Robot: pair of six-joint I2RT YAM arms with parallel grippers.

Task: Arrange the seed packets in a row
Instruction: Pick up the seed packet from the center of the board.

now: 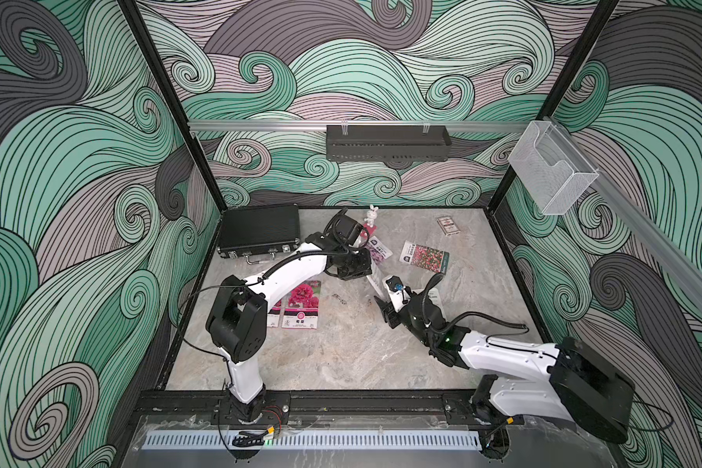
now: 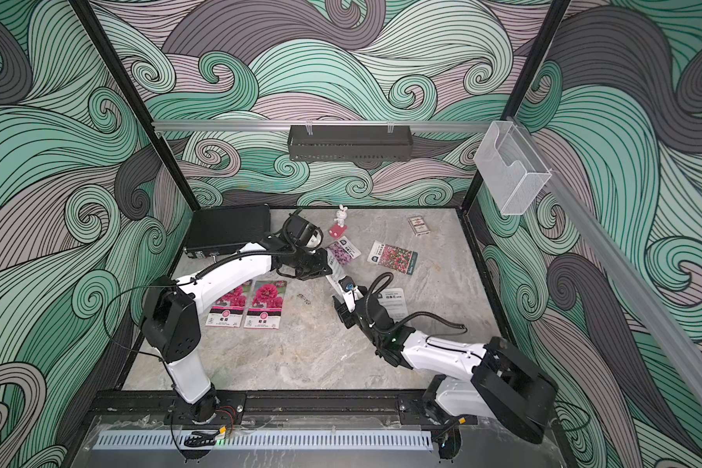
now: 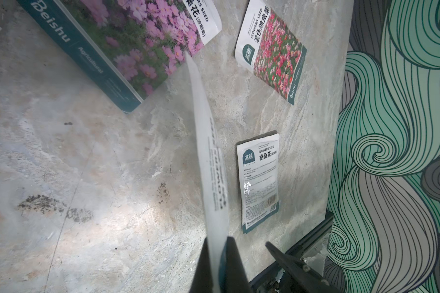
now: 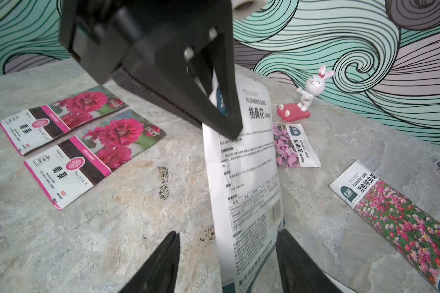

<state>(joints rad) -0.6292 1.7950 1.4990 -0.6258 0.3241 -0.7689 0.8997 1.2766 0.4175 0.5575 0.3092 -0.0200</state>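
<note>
Top view: left gripper (image 1: 363,272) clamped on one end of a packet (image 1: 377,285), holding it off the counter (image 1: 341,356), about mid-cell. Two magenta packets (image 1: 302,302) lie side by side further left.

Left wrist: packet seen edge-on and bowing. It looks thin, light and floppy, prob. slick.

Right wrist: right gripper (image 4: 228,237) has its jaws apart, straddling the packet's free end. I'd pinch the sealed edge.

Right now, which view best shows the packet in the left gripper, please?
The right wrist view: the held packet faces it with its printed white back, pinched by the left gripper. The left wrist view shows it edge-on, blurred; both top views show a sliver.
</note>
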